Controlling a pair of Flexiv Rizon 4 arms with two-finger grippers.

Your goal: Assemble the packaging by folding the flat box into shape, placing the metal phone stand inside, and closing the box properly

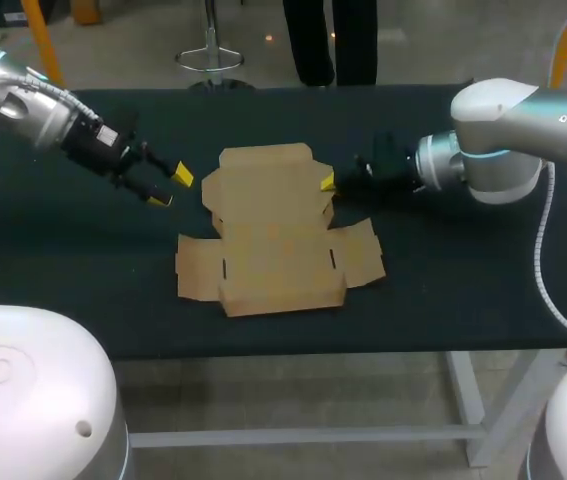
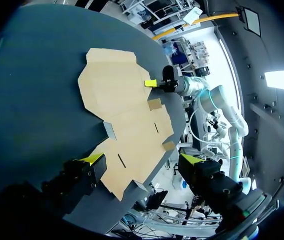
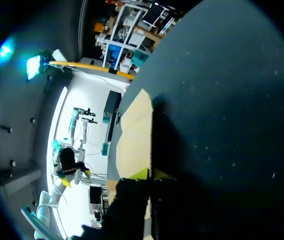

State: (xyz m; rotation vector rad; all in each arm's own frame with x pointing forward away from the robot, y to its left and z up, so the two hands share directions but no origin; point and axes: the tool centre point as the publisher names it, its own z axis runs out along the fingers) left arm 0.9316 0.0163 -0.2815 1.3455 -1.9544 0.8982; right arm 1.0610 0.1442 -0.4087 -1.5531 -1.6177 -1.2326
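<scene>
The flat brown cardboard box [image 1: 273, 235] lies unfolded in the middle of the dark table, flaps spread out. My right gripper [image 1: 327, 182] comes in low from the right and meets the right edge of the box's far panel. In the right wrist view its yellow tips [image 3: 151, 175] stand almost together with the thin card edge [image 3: 134, 135] between them. My left gripper [image 1: 171, 188] hovers just left of the far panel, open, with nothing between its fingers. The left wrist view has the box [image 2: 124, 115] ahead of that open gripper [image 2: 142, 161], with the right gripper [image 2: 152, 83] at the far edge.
The dark table [image 1: 463, 280] has bare cloth on every side of the box. Its front edge runs close below the box's near flaps.
</scene>
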